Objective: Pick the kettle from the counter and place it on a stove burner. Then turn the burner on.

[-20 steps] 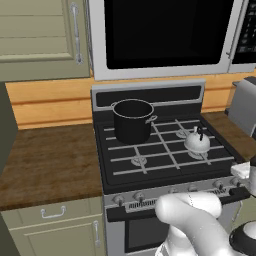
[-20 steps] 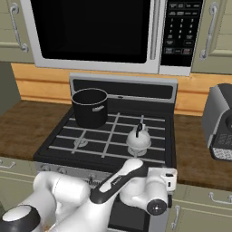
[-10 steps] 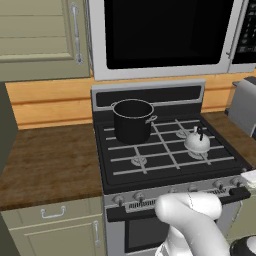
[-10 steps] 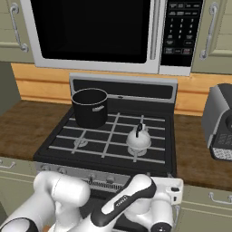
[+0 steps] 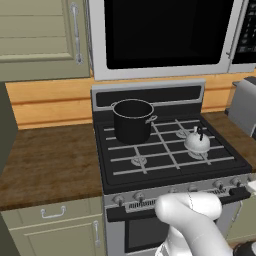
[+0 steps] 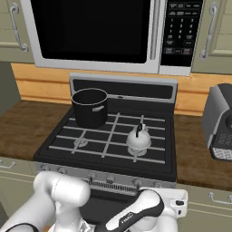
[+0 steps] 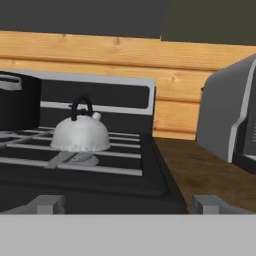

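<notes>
The small silvery kettle (image 5: 197,142) (image 6: 138,138) (image 7: 80,135) with its black arched handle stands upright on the front right stove burner (image 7: 75,159), whose grate bars run under it. The front left burner (image 5: 138,161) (image 6: 80,142) is bare. My gripper (image 7: 128,204) hangs low at the stove's front right corner, level with the cooktop and well short of the kettle. Its fingertips (image 7: 47,204) stand far apart, open, with nothing between them. The brown wood counter (image 5: 50,160) (image 6: 199,149) (image 7: 210,170) lies on both sides of the stove.
A tall black pot (image 5: 132,120) (image 6: 90,108) (image 7: 17,107) sits on the back left burner. A grey appliance (image 5: 245,105) (image 6: 219,122) (image 7: 230,115) stands on the right counter. Knobs (image 5: 120,199) (image 6: 90,176) line the stove front. A microwave (image 5: 160,35) hangs above.
My hand has sunk lower in front of the stove's right corner. The kettle and pot have not moved.
</notes>
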Controlling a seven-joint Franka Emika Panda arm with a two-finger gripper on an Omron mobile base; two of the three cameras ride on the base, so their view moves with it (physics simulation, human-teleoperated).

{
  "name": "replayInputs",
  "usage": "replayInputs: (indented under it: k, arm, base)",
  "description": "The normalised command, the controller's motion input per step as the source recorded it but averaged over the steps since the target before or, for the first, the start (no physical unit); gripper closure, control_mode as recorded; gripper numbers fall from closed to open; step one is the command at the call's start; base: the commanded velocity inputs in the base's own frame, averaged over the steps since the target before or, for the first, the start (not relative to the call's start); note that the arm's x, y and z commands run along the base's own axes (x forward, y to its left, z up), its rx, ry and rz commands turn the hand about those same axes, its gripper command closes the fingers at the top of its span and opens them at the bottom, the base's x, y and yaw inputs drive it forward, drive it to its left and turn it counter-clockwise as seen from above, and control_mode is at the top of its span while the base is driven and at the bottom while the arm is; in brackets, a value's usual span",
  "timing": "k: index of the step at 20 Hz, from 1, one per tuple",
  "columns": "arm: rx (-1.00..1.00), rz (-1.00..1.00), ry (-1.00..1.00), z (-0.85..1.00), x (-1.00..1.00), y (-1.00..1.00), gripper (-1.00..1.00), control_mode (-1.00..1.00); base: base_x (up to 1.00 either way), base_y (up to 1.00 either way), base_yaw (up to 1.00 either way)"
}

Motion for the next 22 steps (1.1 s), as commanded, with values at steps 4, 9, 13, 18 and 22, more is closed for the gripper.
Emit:
replayInputs:
  k: [4, 9, 13, 18, 22]
  arm:
    - [0.00, 0.03, 0.00, -0.24, -0.02, -0.05, -1.00, -1.00]
    - [0.00, 0.00, -0.01, -0.22, 0.00, 0.00, -1.00, -1.00]
    - [0.00, 0.00, -0.08, -0.07, 0.01, 0.00, -1.00, -1.00]
    - [0.01, 0.00, -0.03, -0.18, 0.00, 0.02, -1.00, -1.00]
    - [0.03, 0.00, 0.00, -0.19, 0.00, 0.06, -1.00, -1.00]
  base:
    - [0.00, 0.00, 0.00]
    - [0.00, 0.00, 0.00]
    - [0.00, 0.00, 0.00]
    - [0.00, 0.00, 0.00]
    - [0.00, 0.00, 0.00]
